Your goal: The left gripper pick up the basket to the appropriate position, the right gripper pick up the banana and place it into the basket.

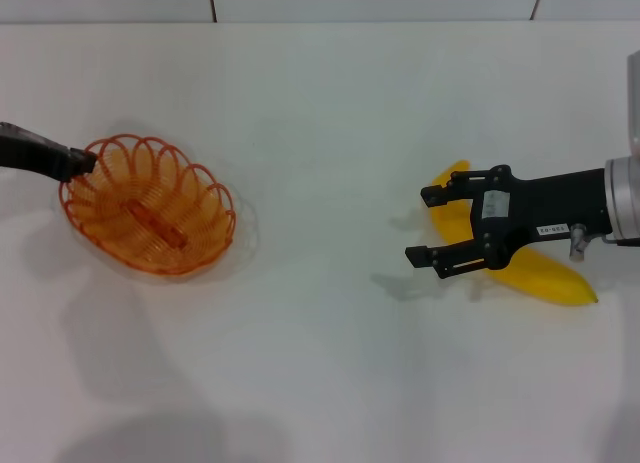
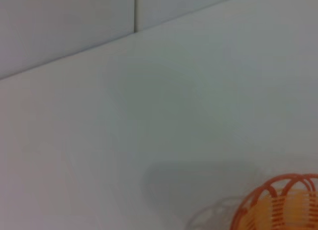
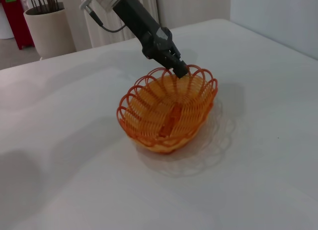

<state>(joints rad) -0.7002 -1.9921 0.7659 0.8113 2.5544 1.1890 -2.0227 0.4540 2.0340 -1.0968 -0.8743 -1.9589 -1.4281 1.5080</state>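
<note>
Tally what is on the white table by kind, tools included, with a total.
Orange oval wire basket: 1
Curved yellow banana: 1
Black two-fingered tools: 2, the left tool at the basket's rim, the right tool open over the banana
Total: 4

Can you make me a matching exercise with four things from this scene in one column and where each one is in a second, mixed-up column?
Column one:
1. basket
2. banana
3. left gripper
4. right gripper

Column two:
A. clamped on the wire rim
B. open, just above the yellow fruit
C. lying on the table on the robot's right
D. on the robot's left side, nothing inside

Pairs: 1-D, 2-C, 3-A, 4-B
</note>
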